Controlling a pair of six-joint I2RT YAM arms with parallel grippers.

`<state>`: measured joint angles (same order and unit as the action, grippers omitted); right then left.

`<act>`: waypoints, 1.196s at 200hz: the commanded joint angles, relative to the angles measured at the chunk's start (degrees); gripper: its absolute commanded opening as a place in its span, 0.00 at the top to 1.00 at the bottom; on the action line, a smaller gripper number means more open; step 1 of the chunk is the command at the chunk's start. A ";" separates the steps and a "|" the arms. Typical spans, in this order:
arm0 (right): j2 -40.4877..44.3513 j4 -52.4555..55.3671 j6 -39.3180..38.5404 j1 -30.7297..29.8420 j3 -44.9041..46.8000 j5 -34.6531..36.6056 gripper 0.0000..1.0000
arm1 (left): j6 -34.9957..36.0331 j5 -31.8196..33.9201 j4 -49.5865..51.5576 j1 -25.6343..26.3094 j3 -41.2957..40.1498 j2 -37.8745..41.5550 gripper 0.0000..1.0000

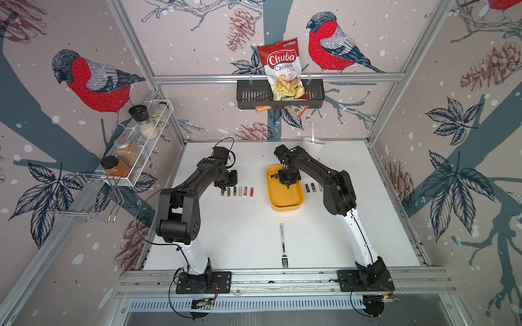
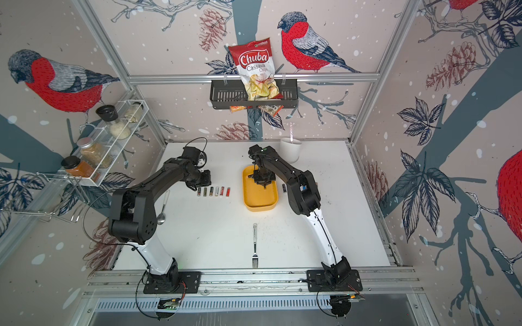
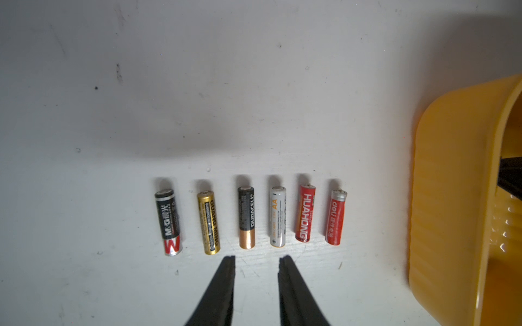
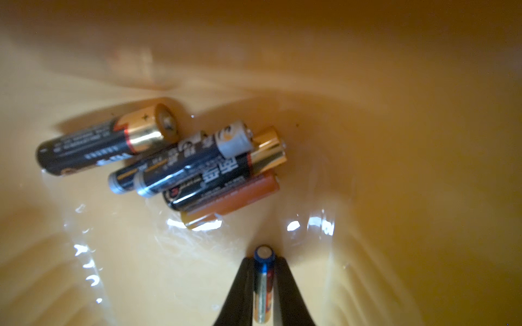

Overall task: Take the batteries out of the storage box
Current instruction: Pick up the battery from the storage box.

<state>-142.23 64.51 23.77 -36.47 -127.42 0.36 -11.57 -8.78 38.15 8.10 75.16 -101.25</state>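
The yellow storage box (image 1: 285, 199) (image 2: 260, 199) lies right of the table's middle. My right gripper (image 1: 288, 185) (image 4: 264, 258) reaches down into it and is shut on a blue-tipped battery (image 4: 264, 282), which lies lengthwise between the fingers. Several more batteries (image 4: 197, 166), mostly black and gold, lie piled on the box floor (image 4: 395, 169). A row of several batteries (image 1: 237, 191) (image 3: 248, 217) lies on the table left of the box. My left gripper (image 1: 226, 184) (image 3: 257, 261) hovers at the middle of that row, open, with nothing between its fingers. Other batteries (image 1: 310, 187) lie right of the box.
A fork (image 1: 283, 245) lies at the front centre of the table. A white cup (image 1: 312, 146) stands behind the right arm. A spoon (image 2: 163, 209) lies by the left arm. The black wall basket (image 1: 279, 94) with a chips bag hangs on the back wall.
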 commanded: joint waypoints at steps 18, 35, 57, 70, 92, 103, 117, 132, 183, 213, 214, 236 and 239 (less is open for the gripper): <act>2.01 0.70 -0.96 -0.05 0.15 -2.12 0.83 | 0.32 0.43 1.03 0.07 0.59 0.89 0.68; 2.96 0.62 -1.03 0.16 0.31 -2.47 0.83 | 0.12 0.30 1.02 0.08 0.77 0.99 0.69; 4.20 0.75 -1.01 0.33 0.46 -2.57 0.83 | -0.13 0.17 1.01 0.14 1.29 1.06 0.69; 5.22 0.88 -1.09 0.50 0.68 -2.47 0.83 | -0.16 0.07 1.06 0.15 1.36 1.01 0.69; 7.49 0.88 -1.01 0.77 1.85 -2.46 0.83 | -0.16 0.07 1.08 0.34 1.57 0.89 0.69; 8.73 0.97 -0.92 1.00 2.48 -2.46 0.83 | -0.13 0.07 1.07 0.43 1.64 0.86 0.68; 10.05 1.09 -0.96 1.31 3.04 -2.56 0.83 | -0.16 0.07 1.09 0.43 1.64 0.86 0.69; 11.40 1.70 -1.11 1.57 3.14 -2.40 0.83 | -0.17 -0.01 1.05 0.44 1.74 0.84 0.68; 17.62 3.16 -1.36 3.28 6.22 -0.94 0.82 | -0.12 0.02 1.29 0.52 2.25 0.89 0.68; 22.76 2.41 -1.51 4.49 12.11 -0.04 0.82 | -0.03 0.01 1.65 0.45 3.06 0.62 0.68; 22.95 2.35 -1.52 4.53 12.37 0.02 0.82 | -0.03 0.00 1.61 0.48 3.07 0.62 0.68; 27.16 1.05 -1.43 5.42 18.66 0.52 0.82 | -0.05 -0.01 1.73 0.54 3.37 0.64 0.68; 27.76 0.73 -1.43 5.55 19.54 0.66 0.82 | -0.06 -0.07 1.73 0.59 3.40 0.70 0.68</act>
<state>-118.17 65.93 22.61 -31.53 -112.73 -0.43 -11.79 -8.82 39.00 8.47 77.97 -100.64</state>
